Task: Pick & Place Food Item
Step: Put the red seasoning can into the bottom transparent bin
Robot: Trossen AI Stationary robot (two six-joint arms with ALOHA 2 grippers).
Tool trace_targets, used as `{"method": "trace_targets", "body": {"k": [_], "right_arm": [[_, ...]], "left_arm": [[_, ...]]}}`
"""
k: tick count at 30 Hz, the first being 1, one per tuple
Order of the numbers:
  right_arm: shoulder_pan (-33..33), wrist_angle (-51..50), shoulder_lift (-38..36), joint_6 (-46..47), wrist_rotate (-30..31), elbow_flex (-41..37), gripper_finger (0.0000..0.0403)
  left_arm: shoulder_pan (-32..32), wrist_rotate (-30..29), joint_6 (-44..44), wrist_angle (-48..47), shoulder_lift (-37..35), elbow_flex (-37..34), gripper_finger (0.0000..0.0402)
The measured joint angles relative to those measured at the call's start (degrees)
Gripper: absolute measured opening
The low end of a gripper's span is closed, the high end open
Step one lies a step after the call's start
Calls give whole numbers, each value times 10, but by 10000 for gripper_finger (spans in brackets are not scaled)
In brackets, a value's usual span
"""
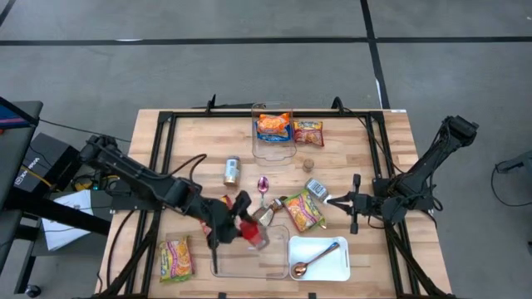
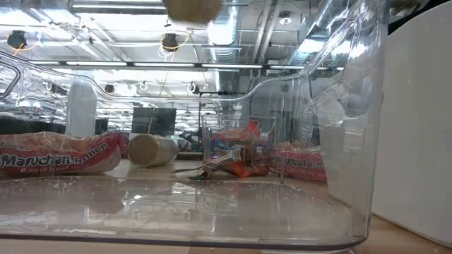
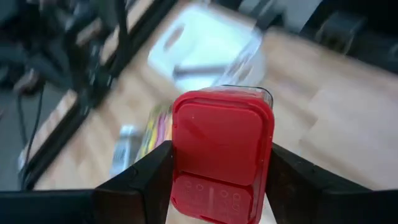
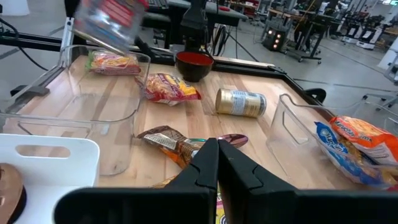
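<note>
The left gripper [image 3: 217,186] held a clear plastic jar with a red square lid [image 3: 222,152], one dark finger against each flat side of the lid end, and hung over the near clear plastic bin [image 1: 237,264] at the table's front edge, beside the white rectangular tray [image 1: 332,262] bearing a copper spoon [image 1: 312,260]. The jar was tilted in the high view, lid toward the wrist. Judged rigid and fairly light; the smooth plastic walls looked slippery, so a hold across the squared lid, where flat faces meet the pads, seemed safer than the body. The contents could not be made out. The right gripper [image 4: 214,162] waited with fingers pressed together, empty, over the table's right side near a yellow noodle packet [image 1: 304,211]. A gold tin can [image 1: 231,170] lay well apart on the wooden table [image 1: 199,137]
</note>
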Motion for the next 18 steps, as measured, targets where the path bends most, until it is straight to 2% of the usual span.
{"method": "trace_targets", "body": {"k": [4,9,18], "right_arm": [[2,0,0,0,-1,0,0],[2,0,0,0,-18,0,0],[2,5,0,-1,-35,0,0]], "left_arm": [[-9,63,10,27,3,0,198],[-5,89,42,19,42,9,198],[36,152,105,-90,131,118,198]]}}
